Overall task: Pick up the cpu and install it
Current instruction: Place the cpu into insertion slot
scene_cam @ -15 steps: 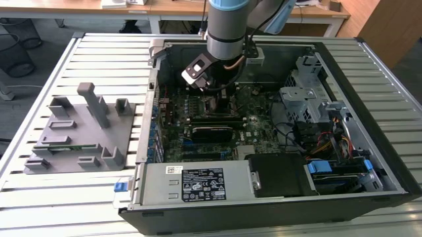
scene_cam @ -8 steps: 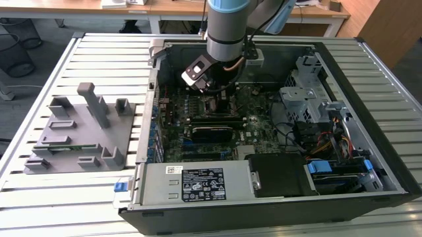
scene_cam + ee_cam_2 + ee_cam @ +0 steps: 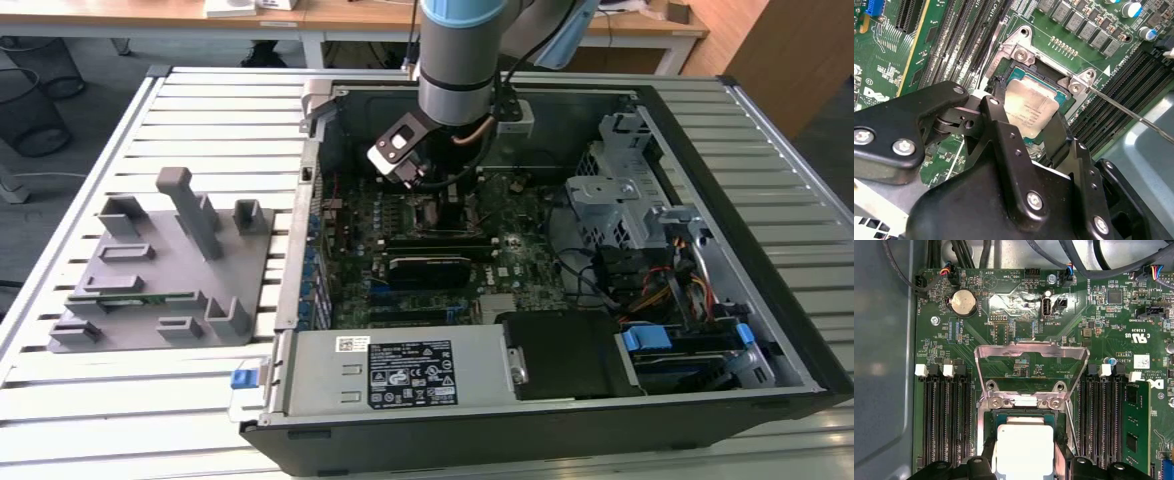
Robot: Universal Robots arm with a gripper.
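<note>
My gripper (image 3: pixel 1029 117) is down inside the open computer case (image 3: pixel 534 425), over the motherboard (image 3: pixel 1019 330), and its two black fingers (image 3: pixel 1004 132) are closed against opposite edges of the cpu (image 3: pixel 1031 107), so I have the chip clamped between them. In both wrist views the silver top of the cpu (image 3: pixel 1024 447) sits squarely within the socket's metal surround (image 3: pixel 1021 47), with a thin green rim showing along one side. It looks level and low in the socket, though I cannot tell whether it is fully seated or held just above the contacts. The hinged load plate (image 3: pixel 1031 351) stands tilted up and away from the chip, leaving the socket uncovered. The thin retention lever (image 3: pixel 1126 110) runs just beside one finger, close to the socket's edge, so room is tight on that flank. Rows of memory slots (image 3: pixel 946 425) line both sides of the socket, and a green memory stick (image 3: pixel 1135 430) stands in an outer slot, apart from my fingers. Beyond the plate's hinge the board is fairly flat, with a coin battery (image 3: pixel 963 302) and small connectors. In the exterior view my arm (image 3: pixel 461 60) comes straight down into the middle of the case, with cables and a drive cage (image 3: pixel 627 190) to the exterior view's right, well apart.
</note>
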